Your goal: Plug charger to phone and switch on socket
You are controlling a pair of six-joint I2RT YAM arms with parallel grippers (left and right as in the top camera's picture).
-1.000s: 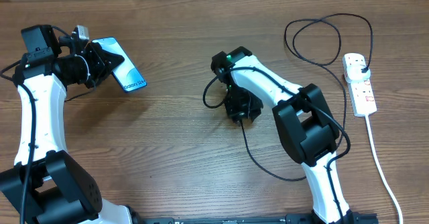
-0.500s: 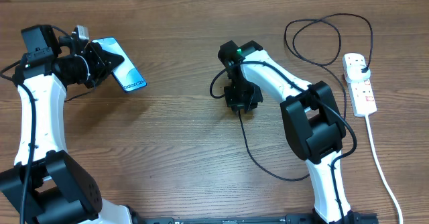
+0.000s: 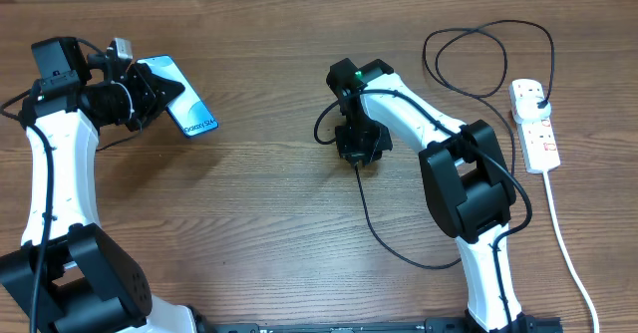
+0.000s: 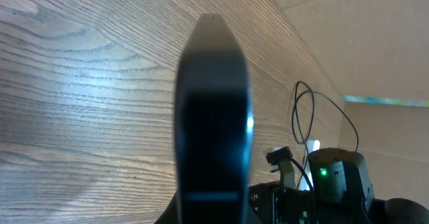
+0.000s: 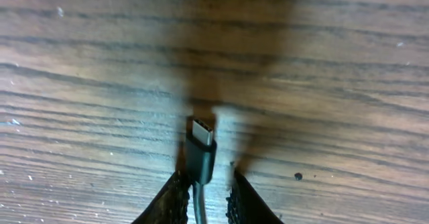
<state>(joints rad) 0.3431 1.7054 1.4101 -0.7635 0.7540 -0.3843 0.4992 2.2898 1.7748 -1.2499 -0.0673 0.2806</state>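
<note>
overhead: left gripper (image 3: 150,94) clamping phone (image 3: 184,99), light blue screen, far left | right gripper (image 3: 357,159) hovering at centre; charger (image 3: 361,198), thin black cable, looping to white socket (image 3: 535,124) far right | left wrist: phone showing edge-on, dark, blurred | right wrist: fingers (image 5: 175,197) sitting narrow beside silver-ended plug tip (image 5: 201,150); cannot tell if gripping

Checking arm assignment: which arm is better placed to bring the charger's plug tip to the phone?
Right. The right gripper straddles the charger's plug tip, while the left gripper is busy holding the phone.
</note>
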